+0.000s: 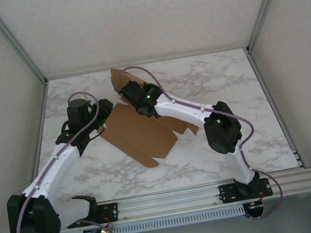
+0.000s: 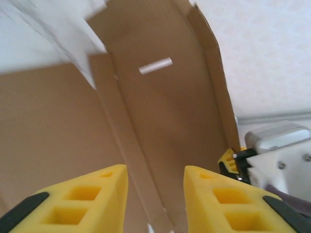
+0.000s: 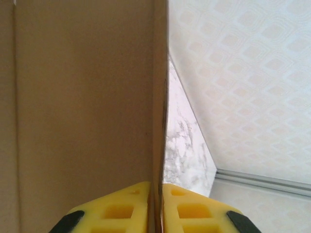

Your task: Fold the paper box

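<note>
One paper box (image 1: 140, 133), a brown cardboard blank that is not yet a container, lies opened out on the marble worktop (image 1: 257, 88). It sits around the middle and a little left of centre, and its far end reaches toward the far edge. Most of the blank lies flat, and nothing rests on it. One panel at the far end stands upright.

Two arms reach in from the rail (image 1: 174, 199) along the near edge. The left gripper (image 1: 106, 109) is at the blank's left edge. The right gripper (image 1: 127, 91) is at the raised far panel, with its arm crossing above the blank's right side.

In the left wrist view, the two yellow fingers (image 2: 97, 194) stand apart with a clear gap between them. They are over the cardboard, and a creased strip runs through the gap, which they do not clamp. One narrow white slot (image 2: 155, 65) shows in the panel ahead. A yellow fingertip of the other gripper shows at that panel's right edge.

In the right wrist view, the two yellow fingers (image 3: 121, 208) are drawn narrow. The upright panel's thin edge is pinched between them, and marble and the pale wall show to the right.

The count is one box, two arms, two grippers and four yellow fingers.
</note>
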Action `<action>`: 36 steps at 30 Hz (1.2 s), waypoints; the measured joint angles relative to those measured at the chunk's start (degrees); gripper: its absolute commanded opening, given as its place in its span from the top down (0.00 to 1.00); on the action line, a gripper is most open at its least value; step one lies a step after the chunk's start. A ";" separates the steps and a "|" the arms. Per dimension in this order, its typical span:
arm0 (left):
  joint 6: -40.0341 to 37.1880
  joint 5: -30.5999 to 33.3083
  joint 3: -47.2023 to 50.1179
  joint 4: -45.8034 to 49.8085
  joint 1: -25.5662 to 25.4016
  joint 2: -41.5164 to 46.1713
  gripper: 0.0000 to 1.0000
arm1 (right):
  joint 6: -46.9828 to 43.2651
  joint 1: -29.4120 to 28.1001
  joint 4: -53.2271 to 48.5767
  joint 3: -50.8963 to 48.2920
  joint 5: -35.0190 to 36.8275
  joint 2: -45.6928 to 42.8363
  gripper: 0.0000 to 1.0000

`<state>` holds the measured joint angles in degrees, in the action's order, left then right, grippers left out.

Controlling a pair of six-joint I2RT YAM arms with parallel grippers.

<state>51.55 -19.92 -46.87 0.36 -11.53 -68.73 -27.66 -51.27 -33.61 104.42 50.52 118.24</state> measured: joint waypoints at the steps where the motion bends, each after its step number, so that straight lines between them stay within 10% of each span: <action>1: 0.85 -1.62 -0.13 -1.31 0.00 -0.94 0.61 | 0.35 0.00 0.17 -0.39 -0.59 -0.96 0.87; 14: 9.01 -8.90 -9.20 -8.35 -0.33 -12.68 0.58 | 5.11 0.52 2.60 -4.50 -6.16 -4.37 0.81; 24: 7.74 -9.35 -7.19 -6.12 -3.52 -18.29 0.62 | 27.78 24.52 -2.58 -5.51 -32.74 -5.97 0.02; 36: 1.70 -9.03 -0.11 -1.49 -5.97 -16.55 0.62 | 30.62 36.96 -3.91 -0.92 -57.83 -0.44 0.05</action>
<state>53.25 -28.95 -46.98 -1.13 -17.50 -85.27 2.96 -14.31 -37.52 103.50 -7.31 117.80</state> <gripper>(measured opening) 0.385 0.964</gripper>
